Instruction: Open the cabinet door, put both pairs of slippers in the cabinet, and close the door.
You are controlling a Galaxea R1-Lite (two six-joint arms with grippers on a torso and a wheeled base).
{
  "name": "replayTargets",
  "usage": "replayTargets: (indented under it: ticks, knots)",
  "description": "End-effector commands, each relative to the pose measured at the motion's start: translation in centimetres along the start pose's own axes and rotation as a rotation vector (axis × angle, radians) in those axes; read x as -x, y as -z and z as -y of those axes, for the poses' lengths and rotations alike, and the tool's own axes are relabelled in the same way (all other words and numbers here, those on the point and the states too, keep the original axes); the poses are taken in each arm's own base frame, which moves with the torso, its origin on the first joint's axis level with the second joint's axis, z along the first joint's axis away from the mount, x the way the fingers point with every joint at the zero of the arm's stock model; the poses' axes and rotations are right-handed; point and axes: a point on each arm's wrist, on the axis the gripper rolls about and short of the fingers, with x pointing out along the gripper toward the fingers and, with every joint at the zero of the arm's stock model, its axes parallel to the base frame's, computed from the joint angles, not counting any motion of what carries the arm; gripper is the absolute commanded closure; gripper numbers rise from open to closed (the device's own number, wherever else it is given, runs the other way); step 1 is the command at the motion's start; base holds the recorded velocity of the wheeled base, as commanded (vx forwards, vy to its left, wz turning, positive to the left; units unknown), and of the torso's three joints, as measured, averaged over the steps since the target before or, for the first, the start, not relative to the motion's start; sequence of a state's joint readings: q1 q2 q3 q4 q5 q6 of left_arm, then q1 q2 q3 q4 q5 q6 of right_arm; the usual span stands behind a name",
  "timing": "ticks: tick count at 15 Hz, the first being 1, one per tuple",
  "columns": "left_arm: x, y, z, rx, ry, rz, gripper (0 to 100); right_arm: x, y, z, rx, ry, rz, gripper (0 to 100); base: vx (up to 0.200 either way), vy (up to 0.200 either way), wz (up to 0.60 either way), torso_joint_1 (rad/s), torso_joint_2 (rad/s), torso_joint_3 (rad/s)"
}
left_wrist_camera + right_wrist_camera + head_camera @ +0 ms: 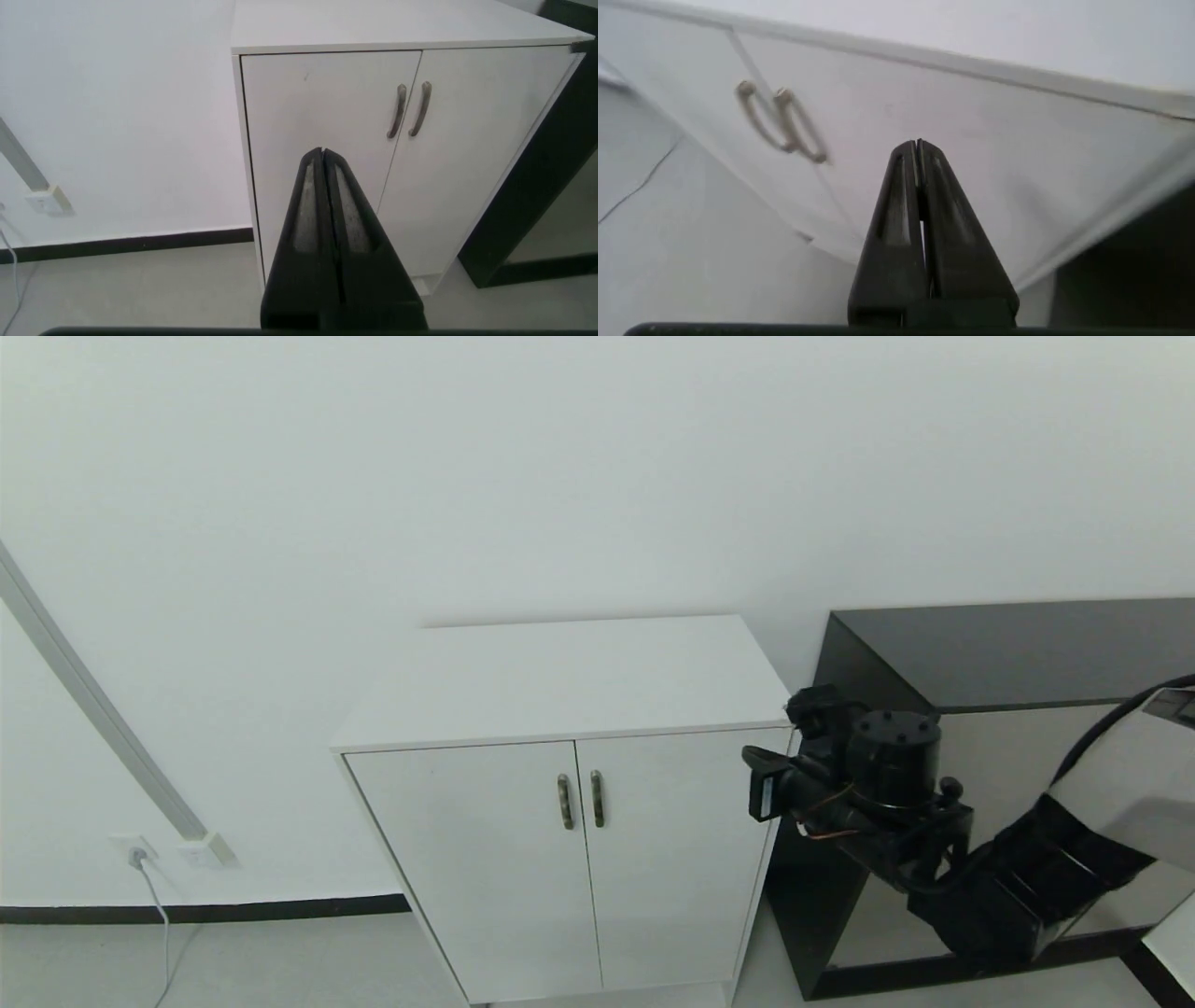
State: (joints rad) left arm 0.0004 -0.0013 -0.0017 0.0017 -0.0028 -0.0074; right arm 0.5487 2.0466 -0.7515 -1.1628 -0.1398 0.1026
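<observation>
Head view: the white cabinet (560, 681) stands against the wall with both doors (579, 868) shut and the paired handles (581, 800) at the centre seam. The right arm (868, 784) is at the cabinet's 3 o'clock, by its upper right corner, so the handles are at the arm's 9 o'clock.

Left wrist view: the left gripper (322, 151) is clenched and empty, facing the left door and well apart from it.

Right wrist view: the right gripper (918, 145) is clenched and empty, near the right door, not touching.

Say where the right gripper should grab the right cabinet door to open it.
Take the right door's handle, the upright bar beside the centre seam. Come straight from the front, fingers on either side of it: it stands off the door. The right gripper is shut, so open it first.
</observation>
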Motion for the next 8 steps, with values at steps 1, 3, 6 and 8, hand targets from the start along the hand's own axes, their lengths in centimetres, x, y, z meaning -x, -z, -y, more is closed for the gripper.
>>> replayTargets:
  ticks: [1,3,6,8]
  knots:
    - [0.0,0.0,0.0,0.0,-0.001,-0.001,100,3.2,-1.0,3.1,-0.01,0.139,0.063,100,0.0,0.0,0.0,0.0,0.0,0.0]
    - [0.0,0.0,0.0,0.0,-0.001,-0.001,100,5.5,-0.6,5.4,0.0,0.228,0.074,100,0.0,0.0,0.0,0.0,0.0,0.0]
    - [0.0,0.0,0.0,0.0,-0.001,-0.001,100,9.7,0.2,7.9,0.004,0.321,0.049,100,0.0,0.0,0.0,0.0,0.0,0.0]
    - [0.0,0.0,0.0,0.0,-0.001,-0.001,100,12.1,0.5,8.2,0.003,0.34,0.026,100,0.0,0.0,0.0,0.0,0.0,0.0]
